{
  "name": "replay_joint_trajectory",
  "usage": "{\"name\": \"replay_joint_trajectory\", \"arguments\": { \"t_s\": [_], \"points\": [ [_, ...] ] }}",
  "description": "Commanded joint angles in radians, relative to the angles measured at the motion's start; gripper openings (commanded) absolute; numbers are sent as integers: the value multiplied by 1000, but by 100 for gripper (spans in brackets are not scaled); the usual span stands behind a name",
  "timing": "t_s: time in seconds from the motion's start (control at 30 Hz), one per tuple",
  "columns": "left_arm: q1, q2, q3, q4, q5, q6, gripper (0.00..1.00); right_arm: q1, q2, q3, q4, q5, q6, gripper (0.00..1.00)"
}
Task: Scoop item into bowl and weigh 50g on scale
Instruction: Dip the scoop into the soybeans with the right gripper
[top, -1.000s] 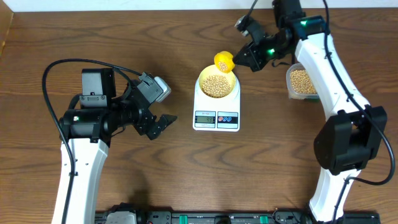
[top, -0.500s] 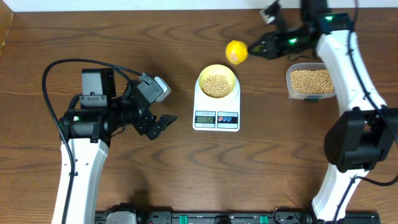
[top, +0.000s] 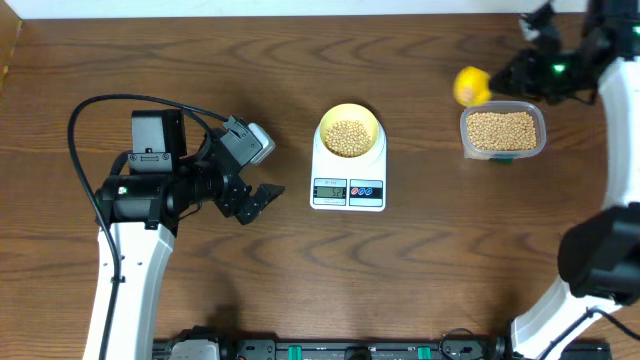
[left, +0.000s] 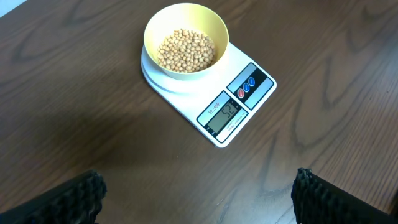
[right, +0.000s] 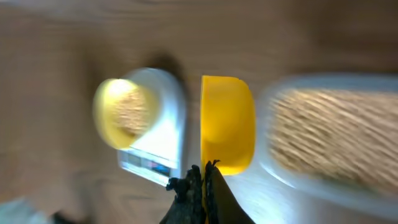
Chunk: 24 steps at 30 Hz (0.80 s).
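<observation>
The table (top: 200, 60) is brown wood, and an arm stands at each side of it. The left gripper (top: 262, 200) hangs over the bare wood left of the middle, its jaws spread wide with nothing between them. The right gripper (right: 202, 177) is up near the far right corner, its jaws pinched tight on the handle of a yellow scoop (top: 471, 85). The scale (top: 348, 190) sits at the middle of the table. Its long axis runs far to near, with the platform at the far end and the display and buttons facing the near edge; the digits are too small to read surely. A clear tub (top: 543, 140) lies toward the right edge, its long axis left to right, filled almost to the rim with beans (top: 500, 130). The bowl (left: 186, 15) stands upright on the scale's platform and covers most of it, holding a low heap of beans (top: 348, 136) well under its rim. The scoop is just beside the tub's far left corner. Its long axis runs roughly left to right, with the cup pointing left, away from the gripper. The wrist view is too blurred to show whether anything lies in the cup.
</observation>
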Motion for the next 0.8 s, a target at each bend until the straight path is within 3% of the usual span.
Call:
{"name": "replay_joint_trajectory", "arguments": {
  "t_s": [0.0, 0.3, 0.77],
  "points": [
    [6, 0, 5, 0, 9, 17, 98, -3, -15, 17, -35, 282, -7, 1],
    [6, 0, 5, 0, 9, 17, 98, 93, -2, 11, -27, 679, -30, 1],
    [6, 0, 5, 0, 9, 17, 98, 285, -2, 11, -25, 1096, -43, 1]
  ]
}}
